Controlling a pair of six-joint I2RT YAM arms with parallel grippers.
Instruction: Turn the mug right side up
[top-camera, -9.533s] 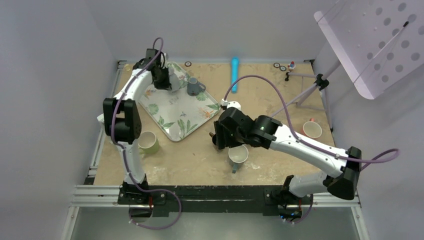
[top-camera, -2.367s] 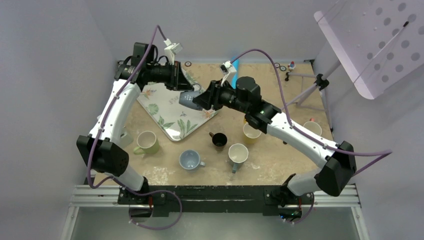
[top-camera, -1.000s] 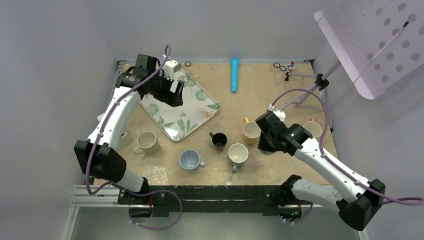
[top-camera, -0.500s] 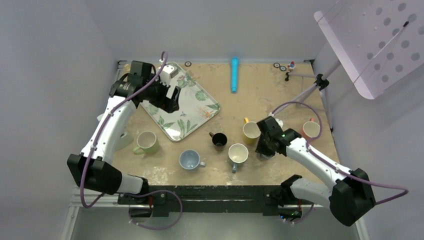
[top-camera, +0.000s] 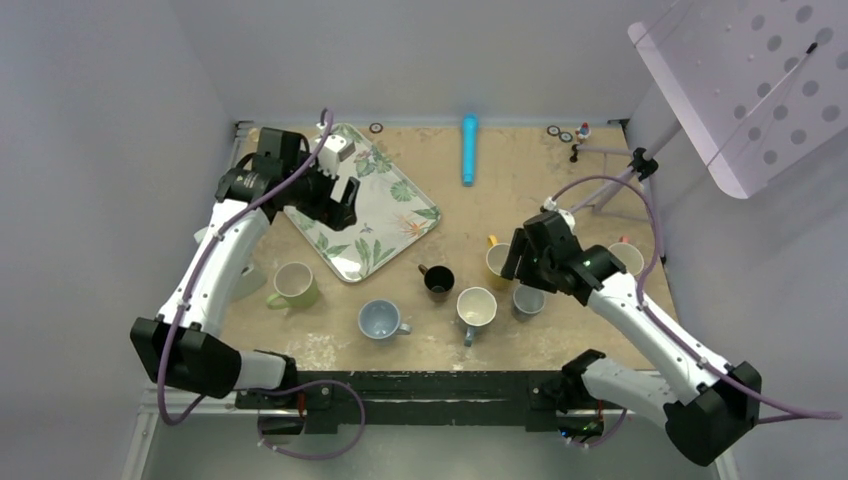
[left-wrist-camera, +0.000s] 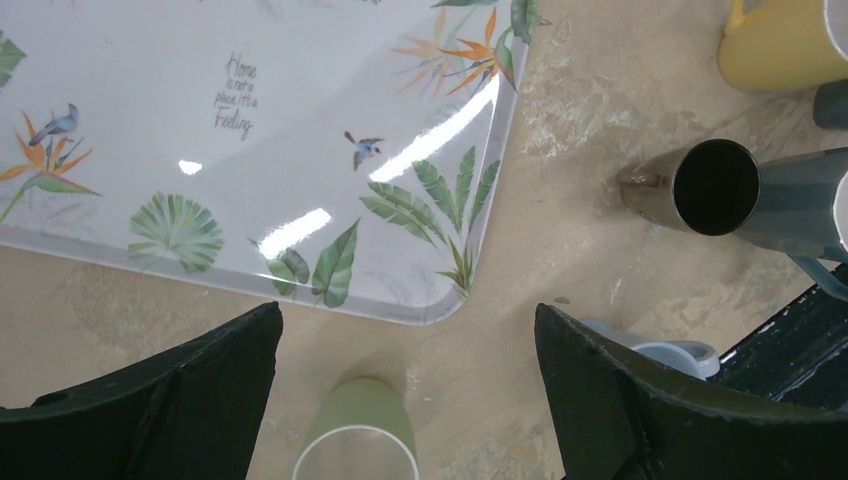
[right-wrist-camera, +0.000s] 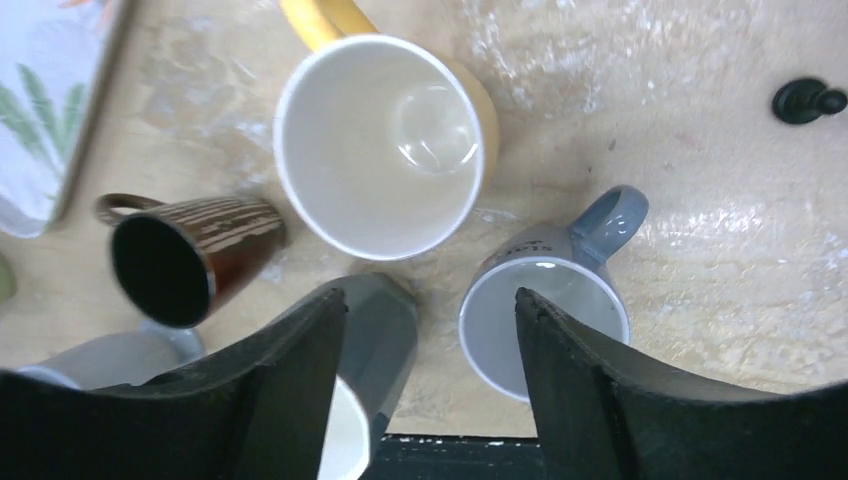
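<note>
The grey-blue mug (top-camera: 528, 300) stands upright on the table, mouth up, between the yellow mug (top-camera: 499, 262) and the table's near edge. In the right wrist view this mug (right-wrist-camera: 545, 318) shows its pale inside, with the handle pointing up and right. My right gripper (right-wrist-camera: 428, 300) hovers open just above it; the mug lies under the right finger (right-wrist-camera: 590, 385), and nothing is held. My left gripper (left-wrist-camera: 408, 310) is wide open and empty above the near corner of the floral tray (left-wrist-camera: 150, 120).
Near the grey-blue mug stand a brown mug (top-camera: 438, 280), a grey mug with a cream inside (top-camera: 477, 308), a light blue mug (top-camera: 380, 320) and a green mug (top-camera: 295, 283). A pale mug (top-camera: 625, 260) sits at the right. A blue tube (top-camera: 469, 148) lies at the back.
My right gripper has opened, let go of the grey-blue mug and drawn back from it. The mug now stands alone. The left arm has moved up and its gripper has opened.
</note>
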